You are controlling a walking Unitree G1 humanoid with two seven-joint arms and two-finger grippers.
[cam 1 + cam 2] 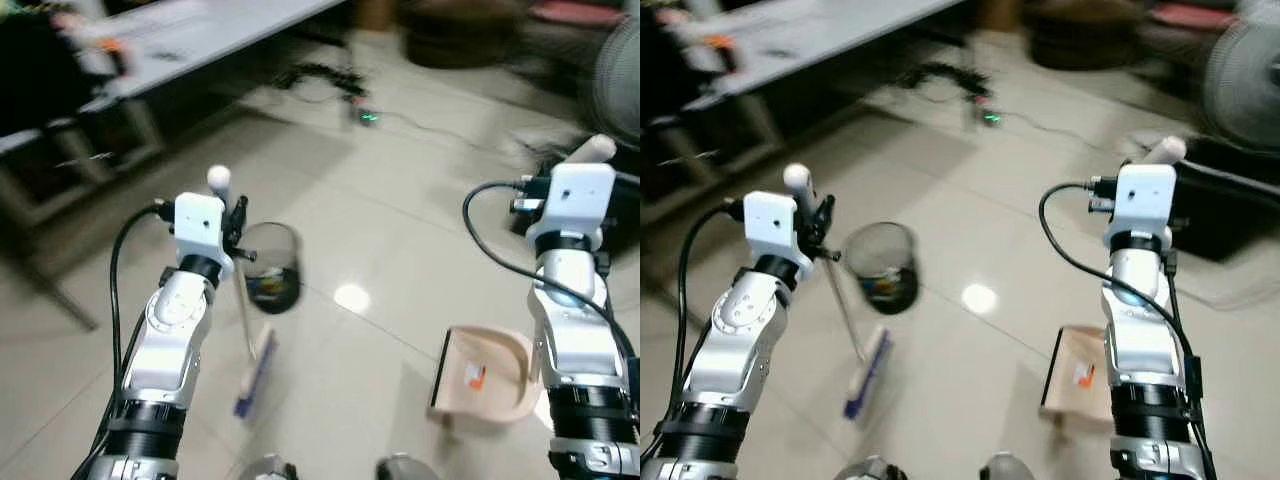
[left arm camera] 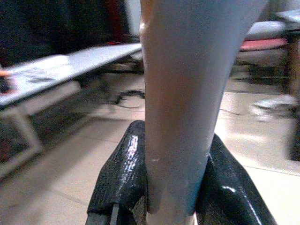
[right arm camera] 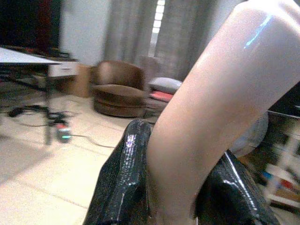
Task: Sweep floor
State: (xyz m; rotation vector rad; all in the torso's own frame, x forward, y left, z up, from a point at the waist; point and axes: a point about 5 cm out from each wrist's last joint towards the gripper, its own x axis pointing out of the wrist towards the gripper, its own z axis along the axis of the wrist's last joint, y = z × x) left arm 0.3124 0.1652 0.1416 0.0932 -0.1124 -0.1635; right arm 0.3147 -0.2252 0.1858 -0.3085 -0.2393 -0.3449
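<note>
The left gripper (image 2: 171, 187) is clamped on the grey broom handle (image 2: 197, 93), whose blue-bristled broom head (image 1: 256, 375) rests on the tiles just in front of the wire waste bin (image 1: 270, 265); the right gripper (image 3: 173, 183) is clamped on the pale handle of the dustpan (image 1: 485, 380), which sits on the floor well to the right of the bin. To sweep well, I judge the broom should drag low toward the dustpan's open edge, keeping the pan flat. Beyond the bin, a cable with a lit power strip (image 1: 365, 115) and a table (image 1: 200, 40) could snag a wide stroke.
</note>
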